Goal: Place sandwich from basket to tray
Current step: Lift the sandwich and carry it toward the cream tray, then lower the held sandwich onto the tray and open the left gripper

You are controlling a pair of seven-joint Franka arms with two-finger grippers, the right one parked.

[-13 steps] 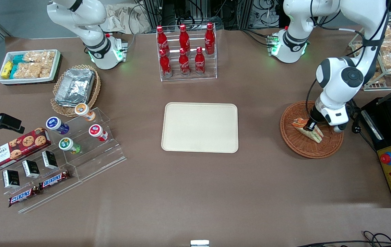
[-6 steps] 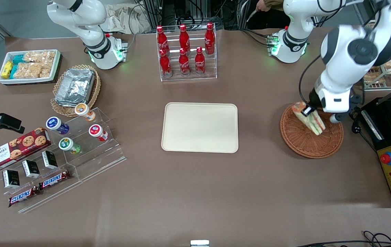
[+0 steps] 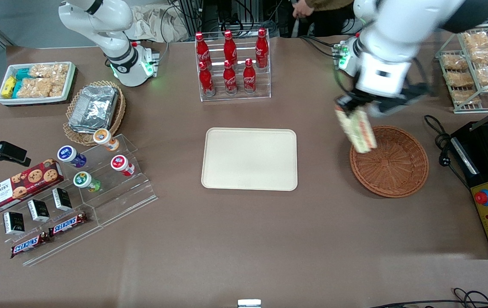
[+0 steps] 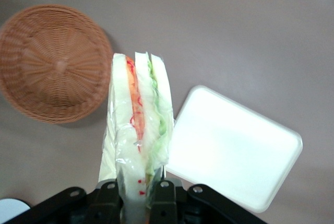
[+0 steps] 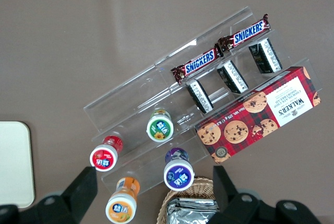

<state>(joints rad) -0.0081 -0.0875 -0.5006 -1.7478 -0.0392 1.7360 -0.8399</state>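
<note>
now the sandwich (image 3: 357,129) hangs in the air, clamped by its upper end in the left gripper (image 3: 350,107), whose fingers (image 4: 163,198) press on the bread from both sides. the wedge points down, tilted, its lower tip over the rim of the basket (image 3: 402,171) on the side toward the tray (image 3: 249,159). from the wrist camera the sandwich (image 4: 138,130) shows its layers edge-on: white bread, an orange-red stripe, a green one, all under a clear wrap. below it in that view lie the reddish-brown wicker basket (image 4: 55,62), with nothing in it, and the cream tray (image 4: 235,148), which is bare too. the two stand apart on the brown table (image 3: 244,239), with the sandwich above the gap between them, closer to the basket.

farther from the front camera than the tray stands a clear rack of red cola bottles (image 3: 231,60). toward the parked arm's end lie a paler wicker basket with a foil container (image 3: 94,107), a white bin of snack packs (image 3: 36,82), a stepped acrylic stand with small round-lidded cups (image 3: 98,162), snickers bars (image 3: 49,233) and a walkers cookie box (image 3: 21,184). at the working arm's end stand a wire rack of wrapped snacks (image 3: 477,64) and a black box with a red button (image 3: 483,197).
</note>
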